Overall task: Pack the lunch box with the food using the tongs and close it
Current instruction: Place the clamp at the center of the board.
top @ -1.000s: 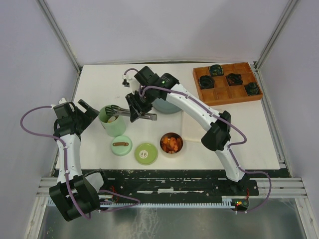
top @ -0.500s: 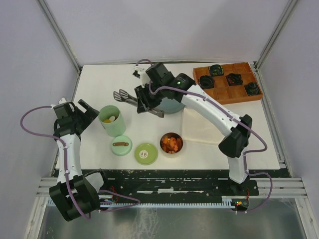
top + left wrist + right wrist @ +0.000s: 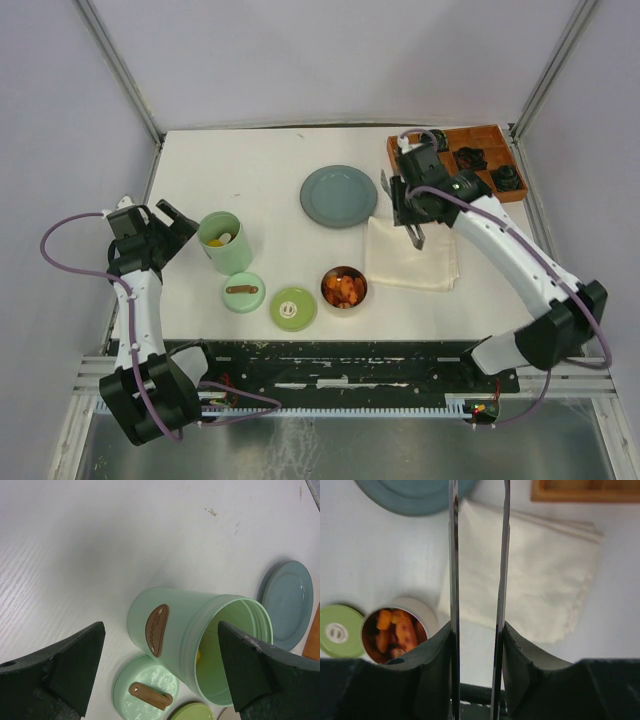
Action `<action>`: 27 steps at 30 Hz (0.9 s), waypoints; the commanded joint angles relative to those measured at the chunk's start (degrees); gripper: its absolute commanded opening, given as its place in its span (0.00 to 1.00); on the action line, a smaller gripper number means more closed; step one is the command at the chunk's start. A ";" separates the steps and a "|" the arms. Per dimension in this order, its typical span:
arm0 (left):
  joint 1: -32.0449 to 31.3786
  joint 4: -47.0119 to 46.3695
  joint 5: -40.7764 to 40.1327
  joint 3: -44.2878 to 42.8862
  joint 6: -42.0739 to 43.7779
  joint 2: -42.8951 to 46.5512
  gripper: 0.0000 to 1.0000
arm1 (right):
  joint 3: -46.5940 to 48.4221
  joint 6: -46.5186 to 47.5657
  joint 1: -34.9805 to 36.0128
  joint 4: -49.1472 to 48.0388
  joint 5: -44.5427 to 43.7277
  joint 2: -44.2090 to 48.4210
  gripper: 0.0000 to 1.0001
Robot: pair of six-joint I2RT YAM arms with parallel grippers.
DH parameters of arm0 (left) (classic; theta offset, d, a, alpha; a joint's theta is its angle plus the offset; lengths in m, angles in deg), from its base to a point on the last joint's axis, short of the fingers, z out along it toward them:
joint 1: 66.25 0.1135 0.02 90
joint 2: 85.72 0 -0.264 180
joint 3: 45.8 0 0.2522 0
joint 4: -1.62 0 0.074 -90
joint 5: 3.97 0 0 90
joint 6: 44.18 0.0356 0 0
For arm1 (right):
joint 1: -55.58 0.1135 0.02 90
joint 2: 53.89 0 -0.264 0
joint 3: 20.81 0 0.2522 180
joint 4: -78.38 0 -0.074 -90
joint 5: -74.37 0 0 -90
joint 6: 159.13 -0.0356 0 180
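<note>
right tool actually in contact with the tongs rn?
Touching. The right wrist view shows the right tool closed on the tongs: each silver arm lies against the inner face of one of its fingers, with no gap.
</note>
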 commanded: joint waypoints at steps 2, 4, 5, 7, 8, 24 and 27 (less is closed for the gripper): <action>0.09 -2.16 0.28 0.34 -1.44 2.66 1.00 | -16.88 -6.54 -2.66 -0.88 -14.61 16.32 0.46; 0.01 -2.16 0.00 0.45 -1.41 3.15 1.00 | -23.23 -8.77 -6.09 -1.81 -15.34 20.04 0.45; 0.00 -2.17 -0.03 0.46 -1.45 3.22 1.00 | -25.50 -9.76 -7.75 -1.88 -15.85 21.91 0.45; -0.13 -1.80 -0.31 0.31 -1.46 3.13 1.00 | -29.35 -12.19 -11.43 -1.82 -16.83 24.22 0.44; -0.13 -1.64 -0.56 0.21 -1.46 3.17 1.00 | -31.40 -12.72 -13.68 -2.56 -16.15 25.09 0.44; -0.24 -1.26 -1.63 0.19 -1.44 3.66 1.00 | -43.46 -6.86 -40.48 -17.49 -0.70 13.71 0.48; -0.24 -1.39 -1.83 0.19 -1.45 3.71 1.00 | -43.24 -5.80 -40.76 -16.70 -2.64 9.90 0.49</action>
